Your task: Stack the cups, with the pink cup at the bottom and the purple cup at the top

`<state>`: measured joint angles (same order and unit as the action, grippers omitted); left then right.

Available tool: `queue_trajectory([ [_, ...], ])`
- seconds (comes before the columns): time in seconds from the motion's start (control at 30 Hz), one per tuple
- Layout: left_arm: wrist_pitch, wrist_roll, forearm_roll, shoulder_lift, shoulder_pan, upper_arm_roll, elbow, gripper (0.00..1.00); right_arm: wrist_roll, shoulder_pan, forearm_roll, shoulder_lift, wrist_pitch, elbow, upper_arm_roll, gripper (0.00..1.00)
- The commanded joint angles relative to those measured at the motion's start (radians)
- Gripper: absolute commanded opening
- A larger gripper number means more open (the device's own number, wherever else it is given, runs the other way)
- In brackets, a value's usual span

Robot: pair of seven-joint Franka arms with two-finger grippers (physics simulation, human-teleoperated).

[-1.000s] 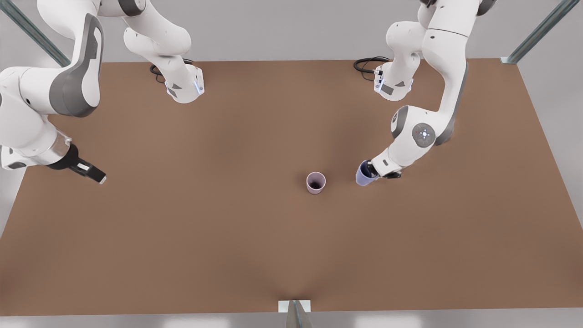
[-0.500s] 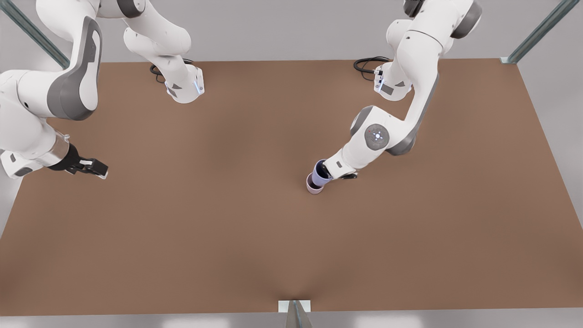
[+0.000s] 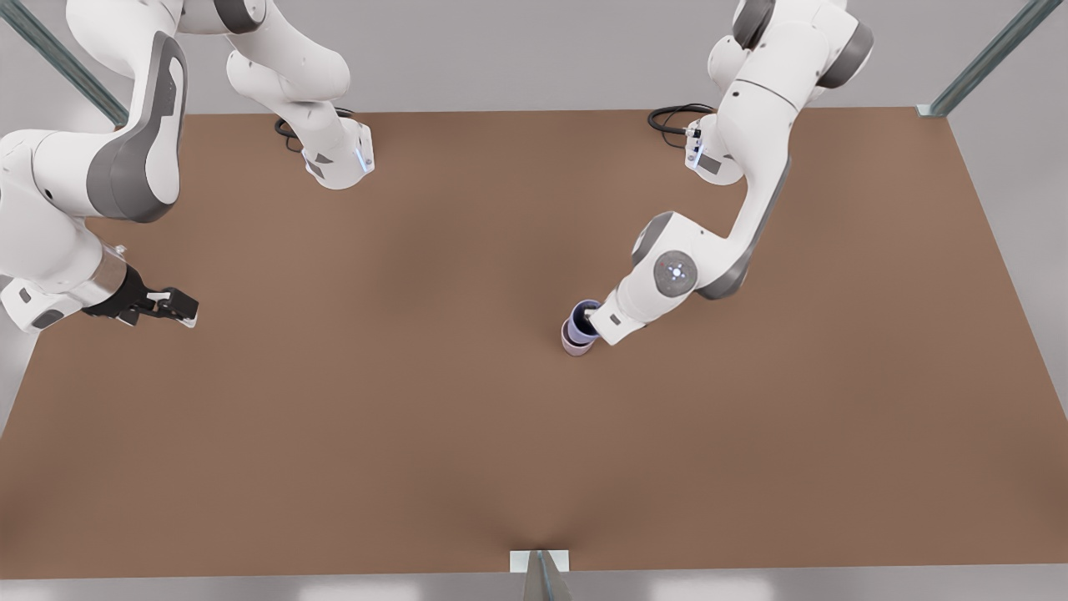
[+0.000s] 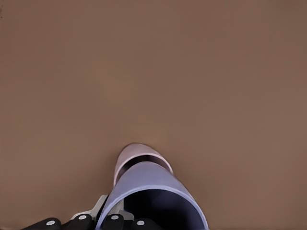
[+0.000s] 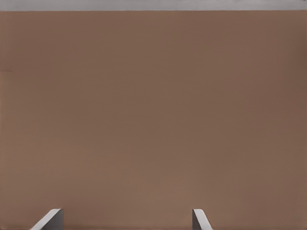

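At the front view's left, right gripper [image 3: 171, 307] idle, fingers spread; at centre-right, left gripper [image 3: 594, 320] clamping purple cup [image 3: 581, 320] over pink cup [image 3: 575, 344]; best lowered straight, rims centred, before release.

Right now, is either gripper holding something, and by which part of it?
The left gripper holds the bluish-lavender tapered purple cup by its rim wall, over the pale pink-mauve pink cup. The right gripper waits open, holding nothing.

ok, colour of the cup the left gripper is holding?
Bluish lavender: the purple cup, clearest in the left wrist view, held over the pink cup.
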<state>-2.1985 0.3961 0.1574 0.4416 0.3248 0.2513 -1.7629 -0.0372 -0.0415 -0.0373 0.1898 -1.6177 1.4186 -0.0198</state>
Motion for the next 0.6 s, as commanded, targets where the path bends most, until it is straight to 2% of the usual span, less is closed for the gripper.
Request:
queue_trajectory([
  [0.0,0.002,0.118,0.005,0.006,0.0,0.0,0.0,0.21,-0.09,0.0,0.001,-0.001,-0.004,0.0,0.0,1.0],
  [0.17,0.0,0.119,0.007,0.023,0.003,0.0,0.0,0.21,-0.09,0.003,0.002,0.0,-0.013,0.0,0.0,1.0],
  [0.27,0.0,0.106,0.005,0.025,0.003,0.0,0.0,0.4,-0.09,0.003,0.001,0.003,-0.013,-0.001,0.0,1.0],
  [0.47,0.0,0.107,0.005,0.025,0.003,0.0,0.002,0.4,-0.09,0.002,0.002,0.003,-0.013,-0.001,0.0,1.0],
  [0.5,0.002,0.102,0.005,0.022,0.003,0.0,0.002,0.53,-0.09,0.002,0.002,0.003,-0.013,-0.001,0.0,1.0],
  [0.53,0.008,0.104,0.005,0.022,0.003,0.0,0.017,0.81,-0.09,0.002,0.002,0.003,-0.014,-0.001,0.0,1.0],
  [0.57,0.008,0.107,0.004,0.02,0.003,0.0,0.02,1.0,-0.09,0.002,0.002,0.008,-0.024,-0.012,0.0,1.0],
])
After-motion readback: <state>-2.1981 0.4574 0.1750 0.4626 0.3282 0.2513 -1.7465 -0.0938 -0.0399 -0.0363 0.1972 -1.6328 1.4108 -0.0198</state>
